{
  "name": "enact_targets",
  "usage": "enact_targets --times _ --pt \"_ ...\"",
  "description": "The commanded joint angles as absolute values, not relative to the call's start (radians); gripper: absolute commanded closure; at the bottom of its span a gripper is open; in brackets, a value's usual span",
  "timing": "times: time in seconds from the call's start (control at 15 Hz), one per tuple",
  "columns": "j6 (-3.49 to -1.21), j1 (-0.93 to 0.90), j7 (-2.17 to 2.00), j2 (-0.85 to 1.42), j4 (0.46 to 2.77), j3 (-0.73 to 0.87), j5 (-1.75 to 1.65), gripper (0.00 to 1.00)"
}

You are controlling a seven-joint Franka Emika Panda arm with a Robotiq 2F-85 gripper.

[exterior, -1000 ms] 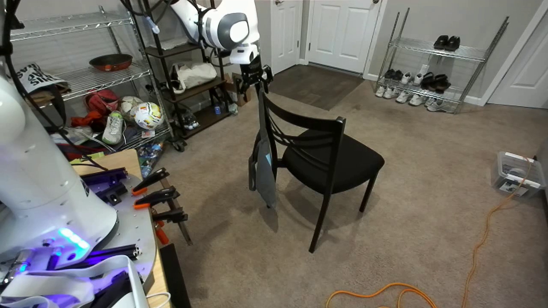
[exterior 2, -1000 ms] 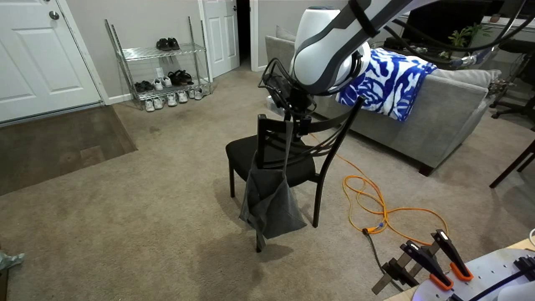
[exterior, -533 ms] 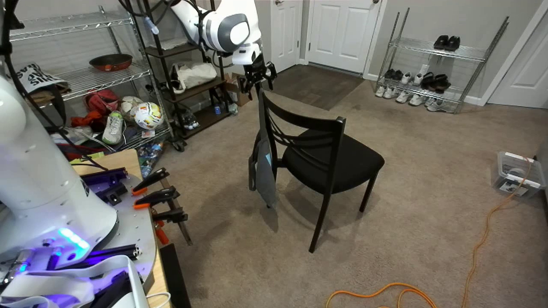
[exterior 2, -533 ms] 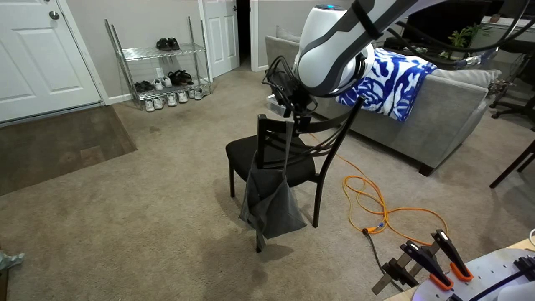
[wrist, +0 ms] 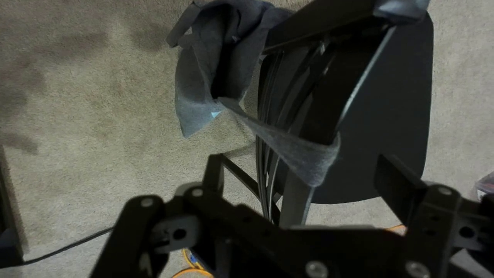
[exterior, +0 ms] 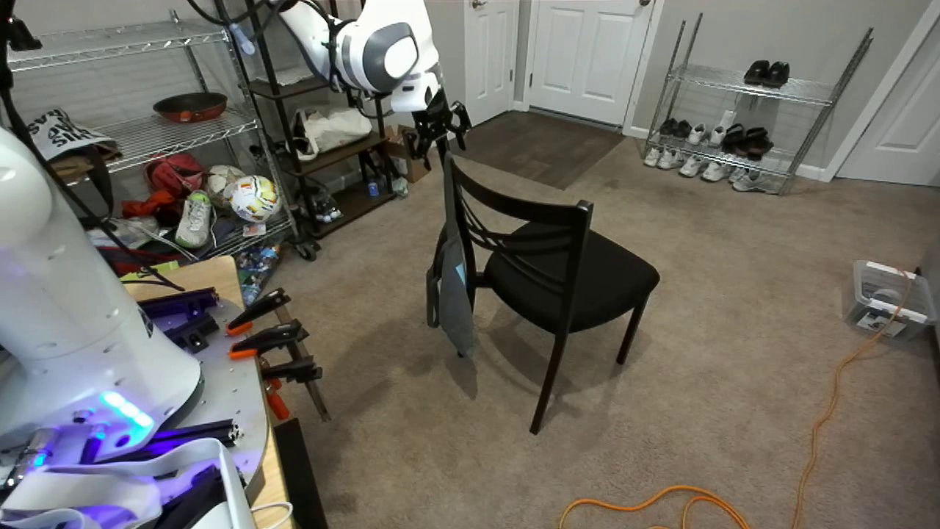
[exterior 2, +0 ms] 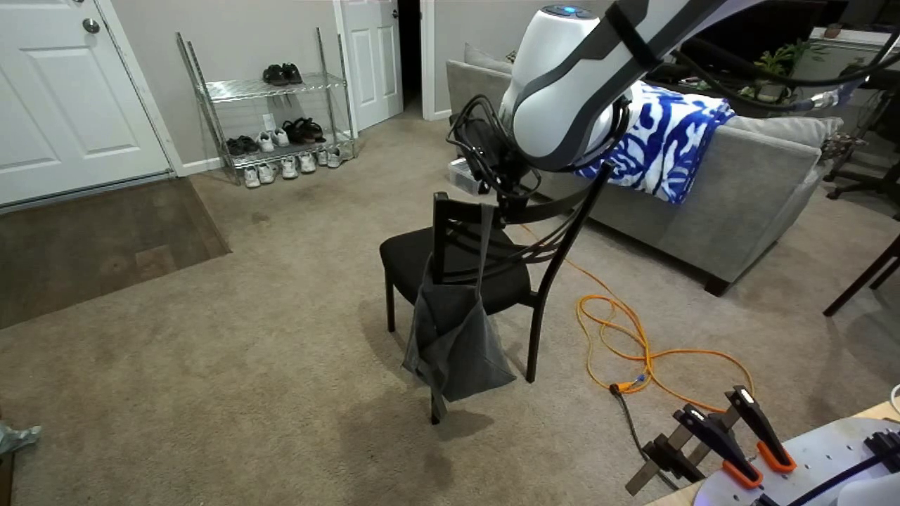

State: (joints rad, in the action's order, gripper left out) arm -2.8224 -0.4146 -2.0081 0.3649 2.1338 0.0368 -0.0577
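Grey fabric bag point(wrist: 197, 85) hangs at upper centre of the wrist view, strap point(wrist: 305, 158) looped over the back of a black chair point(wrist: 386, 108). Claw point(wrist: 303, 175) spread wide, holding nothing; fingers point(wrist: 213, 173) low in frame, strap between them; chair contact: cannot tell. In an exterior view, metal shoe rack point(exterior 2: 232, 89) upper left, orange cord point(exterior 2: 692, 351) lower right.

Strap point(wrist: 293, 150) and chair back point(wrist: 339, 88) below the jaws, free room over carpet point(wrist: 115, 127).
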Motion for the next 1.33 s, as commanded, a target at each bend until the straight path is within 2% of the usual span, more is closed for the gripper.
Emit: enact_targets --times 0.0,0.13,0.2,0.4,0.47,0.6,0.73,1.27 --pt "-2.857 -0.433 -2.055 0.325 2.187 0.058 -0.093 0.0" --pt "-2.858 -0.437 -2.056 0.325 2.187 0.063 -0.095 0.14" --pt "-2.859 -0.439 -2.057 0.324 2.188 0.065 -0.097 0.32" --pt "-2.861 -0.443 -2.059 0.321 2.189 0.069 -0.102 0.53" --pt "-2.862 -0.445 -2.062 0.321 2.19 0.072 -0.108 0.16" --pt "-2.864 -0.448 -2.067 0.319 2.191 0.075 -0.114 0.12" --pt "-2.866 -0.452 -2.07 0.316 2.191 0.079 -0.121 0.02" --pt "-2.897 -0.454 -2.044 0.3 2.209 0.071 -0.128 0.0"
